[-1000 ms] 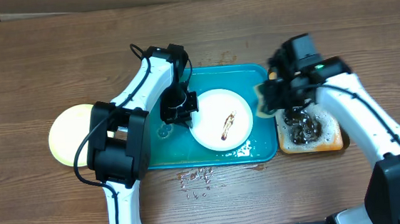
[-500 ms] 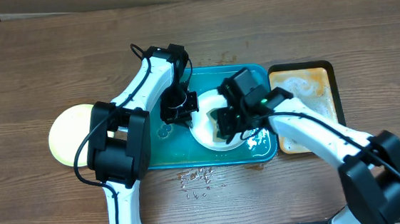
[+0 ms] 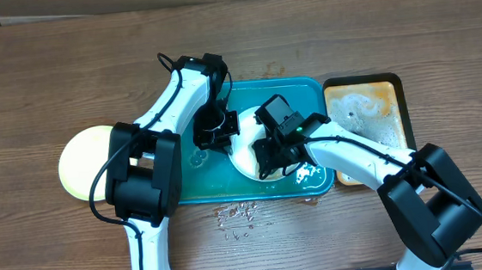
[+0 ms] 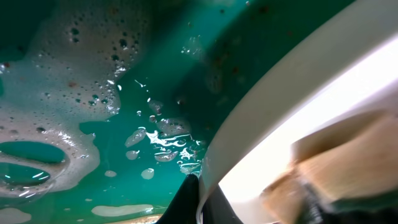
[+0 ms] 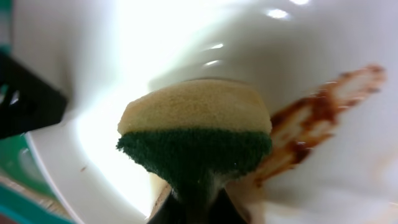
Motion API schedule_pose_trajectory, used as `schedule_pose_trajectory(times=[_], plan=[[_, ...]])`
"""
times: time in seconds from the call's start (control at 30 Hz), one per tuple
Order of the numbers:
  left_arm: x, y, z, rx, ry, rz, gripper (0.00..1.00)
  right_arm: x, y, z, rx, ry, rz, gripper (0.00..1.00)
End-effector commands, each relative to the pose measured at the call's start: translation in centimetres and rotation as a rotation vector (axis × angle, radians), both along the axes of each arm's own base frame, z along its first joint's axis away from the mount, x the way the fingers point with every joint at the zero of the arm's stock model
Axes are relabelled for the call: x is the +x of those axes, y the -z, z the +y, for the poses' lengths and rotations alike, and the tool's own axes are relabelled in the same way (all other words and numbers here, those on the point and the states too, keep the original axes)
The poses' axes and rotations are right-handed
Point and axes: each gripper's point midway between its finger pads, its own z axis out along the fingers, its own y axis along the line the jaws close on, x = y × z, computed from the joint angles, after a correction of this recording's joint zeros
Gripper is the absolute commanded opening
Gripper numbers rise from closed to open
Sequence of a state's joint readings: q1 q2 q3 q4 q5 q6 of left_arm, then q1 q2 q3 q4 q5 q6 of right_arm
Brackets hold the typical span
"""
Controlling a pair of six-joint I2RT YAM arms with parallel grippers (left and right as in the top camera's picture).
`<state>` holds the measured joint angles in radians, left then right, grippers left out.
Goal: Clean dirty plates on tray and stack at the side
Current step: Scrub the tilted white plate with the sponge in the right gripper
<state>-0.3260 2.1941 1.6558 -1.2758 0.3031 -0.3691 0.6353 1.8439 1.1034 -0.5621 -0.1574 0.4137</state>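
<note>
Table (image 3: 46, 73) bears tray (image 3: 219, 181) holding smeared plate (image 5: 311, 37) beneath sponge (image 5: 196, 130).

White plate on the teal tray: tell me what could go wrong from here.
1. The left hand grips the white plate only at its rim, so scrubbing pressure from the sponge could twist it loose.
2. The tray is wet with soapy water, so the plate may slide.
3. The sponge sits beside the sauce smear; a short stroke might spread it rather than lift it.
</note>
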Motion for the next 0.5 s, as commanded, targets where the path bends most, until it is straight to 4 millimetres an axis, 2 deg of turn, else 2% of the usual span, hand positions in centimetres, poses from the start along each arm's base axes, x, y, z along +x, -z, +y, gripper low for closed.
schedule_pose_trajectory(times=[0.0, 0.07, 0.13, 0.2, 0.27, 0.33, 0.47], plan=[[-0.3, 0.3, 0.7, 0.054, -0.009, 0.016, 0.04, 2.5, 0.7, -3.7, -0.170, 0.109, -0.105, 0.04], [-0.4, 0.3, 1.0, 0.067, -0.005, 0.019, 0.04, 3.4, 0.6, -5.1, -0.224, 0.152, -0.144, 0.04], [-0.5, 0.3, 1.1, 0.074, -0.004, 0.021, 0.04, 4.0, 0.5, -5.6, -0.234, 0.167, -0.161, 0.04], [-0.5, 0.3, 1.1, 0.074, -0.004, 0.021, 0.04, 4.3, 0.3, -5.5, -0.222, 0.164, -0.162, 0.04], [-0.5, 0.3, 1.1, 0.073, -0.004, 0.020, 0.04, 4.5, -0.5, -4.5, -0.189, 0.107, -0.170, 0.04], [-0.5, 0.3, 1.1, 0.074, -0.004, 0.021, 0.04, 5.0, -2.2, -3.3, -0.147, 0.043, -0.203, 0.04], [-0.5, 0.3, 1.1, 0.073, -0.004, 0.020, 0.04, 6.3, -5.6, -2.4, -0.105, 0.023, -0.280, 0.04]])
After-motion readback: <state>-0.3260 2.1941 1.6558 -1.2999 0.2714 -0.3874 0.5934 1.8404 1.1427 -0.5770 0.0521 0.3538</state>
